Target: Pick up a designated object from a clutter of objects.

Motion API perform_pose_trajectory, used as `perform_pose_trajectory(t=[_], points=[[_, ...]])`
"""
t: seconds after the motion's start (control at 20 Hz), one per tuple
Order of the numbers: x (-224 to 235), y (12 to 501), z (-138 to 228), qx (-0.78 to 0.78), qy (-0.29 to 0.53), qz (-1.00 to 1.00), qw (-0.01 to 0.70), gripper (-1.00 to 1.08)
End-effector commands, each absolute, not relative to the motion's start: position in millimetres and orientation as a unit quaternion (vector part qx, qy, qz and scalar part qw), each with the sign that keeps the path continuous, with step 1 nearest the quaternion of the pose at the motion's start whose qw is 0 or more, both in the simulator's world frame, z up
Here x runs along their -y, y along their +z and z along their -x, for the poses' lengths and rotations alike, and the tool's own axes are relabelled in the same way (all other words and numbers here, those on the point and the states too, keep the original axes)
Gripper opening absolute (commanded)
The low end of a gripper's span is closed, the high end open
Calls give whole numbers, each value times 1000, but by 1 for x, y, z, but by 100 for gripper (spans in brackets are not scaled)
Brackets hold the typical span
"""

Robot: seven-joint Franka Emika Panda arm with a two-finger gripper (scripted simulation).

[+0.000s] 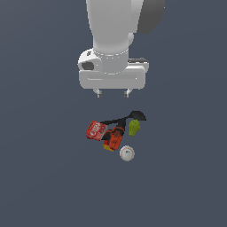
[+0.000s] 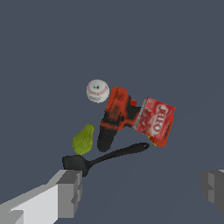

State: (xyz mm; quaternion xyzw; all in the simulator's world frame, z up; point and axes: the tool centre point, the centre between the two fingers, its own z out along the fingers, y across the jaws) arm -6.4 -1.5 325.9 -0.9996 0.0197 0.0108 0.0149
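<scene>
The end effector (image 1: 112, 93) is hanging above the clutter with its two fingers spread apart and nothing between them. It is touching no item.

The black utensil (image 1: 125, 118) is lying flat on the worktop (image 1: 44, 177) at the far edge of the pile, as seen in the exterior view. Its oval head is pointing toward the exterior view's right, and its handle is running toward the red printed box (image 1: 96, 130). The green pear shape (image 1: 134, 127) is sitting just beside the head. The red-black drill (image 1: 115, 137) is lying just beside the handle; contact cannot be told. The white baseball (image 1: 127, 153) is sitting near the drill on the near side of the pile.

Open worktop is surrounding the whole cluster on every side in the exterior view.

The wrist view is showing the utensil (image 2: 105, 156) along its full length, with its head appearing right at the left finger's tip. It is also showing a small yellow corner under the box (image 2: 155, 120). The exterior view is showing the arm body above.
</scene>
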Motion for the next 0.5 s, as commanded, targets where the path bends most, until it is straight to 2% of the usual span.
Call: perform_pose_trajectory(t=[0.0, 0.45], points=[[1, 326, 6, -20, 11, 1000, 15, 100], [-4, 325, 12, -19, 17, 999, 28, 100]])
